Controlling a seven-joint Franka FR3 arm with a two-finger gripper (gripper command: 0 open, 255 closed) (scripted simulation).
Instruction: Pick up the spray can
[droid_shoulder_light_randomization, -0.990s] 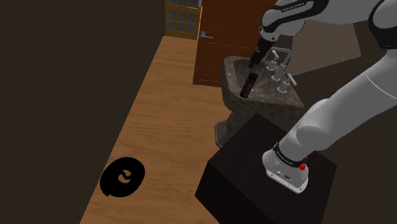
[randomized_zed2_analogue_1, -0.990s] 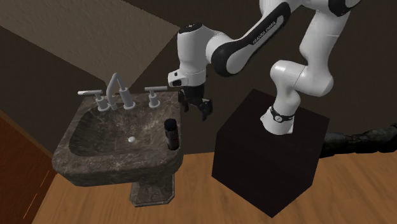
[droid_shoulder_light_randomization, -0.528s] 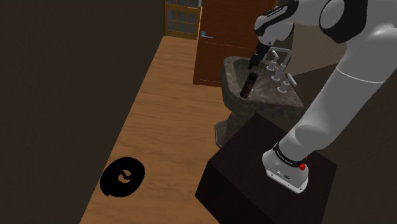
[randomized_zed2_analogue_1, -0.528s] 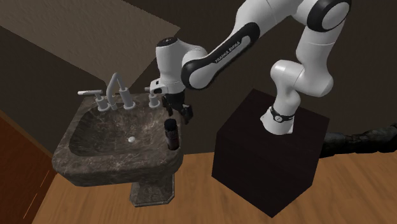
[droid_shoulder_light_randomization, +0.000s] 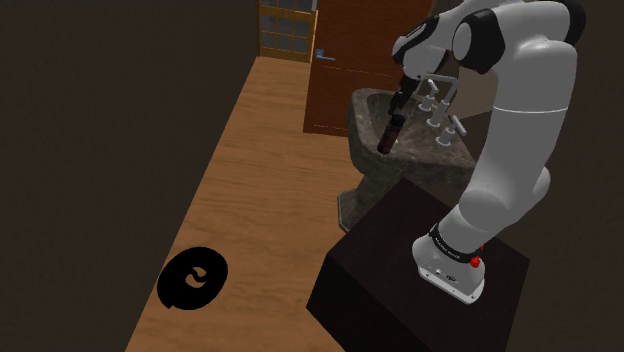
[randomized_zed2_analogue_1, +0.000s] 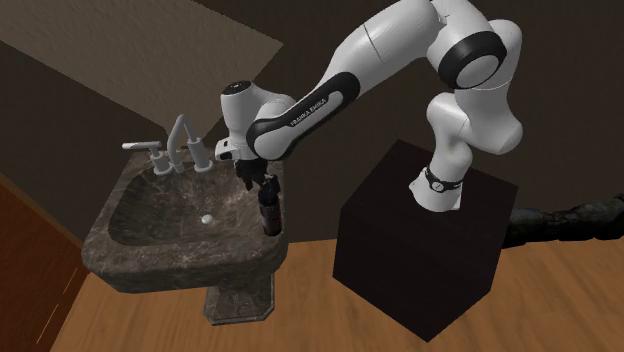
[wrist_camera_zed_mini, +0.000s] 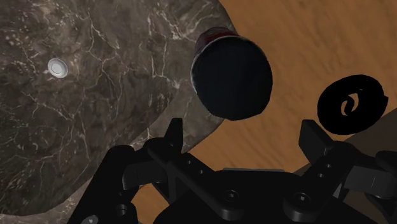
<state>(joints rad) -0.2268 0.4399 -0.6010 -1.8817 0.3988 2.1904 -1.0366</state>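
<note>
The spray can (randomized_zed2_analogue_1: 268, 212) is a dark cylinder standing upright on the sink rim nearest the stand, also visible as the spray can (droid_shoulder_light_randomization: 389, 136). My black gripper (randomized_zed2_analogue_1: 262, 184) hangs just above its top, pointing down. Along the hand, the can's dark round cap (wrist_camera_zed_mini: 232, 76) lies just beyond my gripper (wrist_camera_zed_mini: 242, 141). The fingers (wrist_camera_zed_mini: 173, 137) stand apart, open, and touch nothing. The can is not between them.
The dark marble sink (randomized_zed2_analogue_1: 180, 262) has a white drain (randomized_zed2_analogue_1: 207, 217) and a pale faucet with two handles (randomized_zed2_analogue_1: 180, 138) at its back. The dark box stand (randomized_zed2_analogue_1: 420, 250) is close beside it. A brown door (droid_shoulder_light_randomization: 350, 50) and wood floor with a black ring-shaped patch (droid_shoulder_light_randomization: 192, 280) lie beyond.
The arm has swung toward the sink. The gripper moved from beside the stand-side rim to directly over the can and came lower. The can has not moved.
</note>
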